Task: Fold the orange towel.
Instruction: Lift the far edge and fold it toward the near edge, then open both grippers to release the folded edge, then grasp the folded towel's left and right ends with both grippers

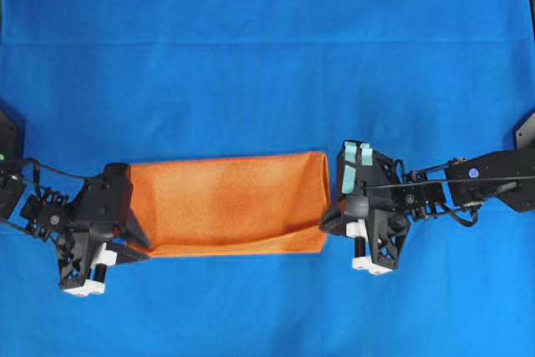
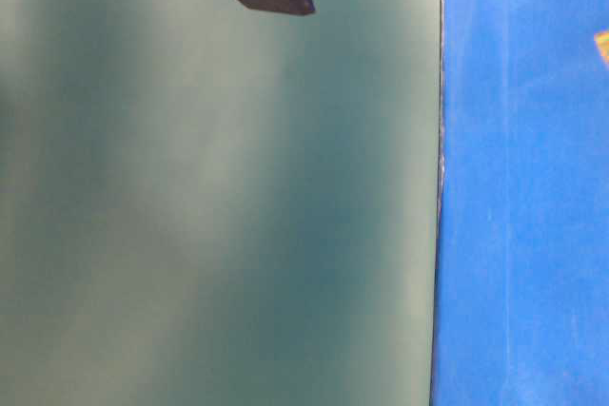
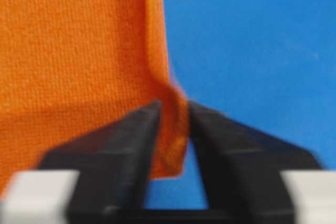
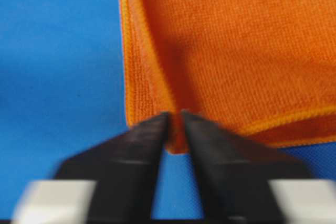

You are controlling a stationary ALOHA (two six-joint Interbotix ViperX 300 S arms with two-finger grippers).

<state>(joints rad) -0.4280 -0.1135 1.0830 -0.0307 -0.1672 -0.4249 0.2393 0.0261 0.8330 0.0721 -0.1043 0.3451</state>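
one orange towel (image 1: 226,202) lies on the counter (image 1: 251,56), folded into a long band, and it is the only cloth there apart from the single blue cover. two robot arms are in the overhead view, one per side, so two grippers: the left gripper (image 1: 138,240) and the right gripper (image 1: 332,216). each has two black fingers (image 3: 123,145), four in all.
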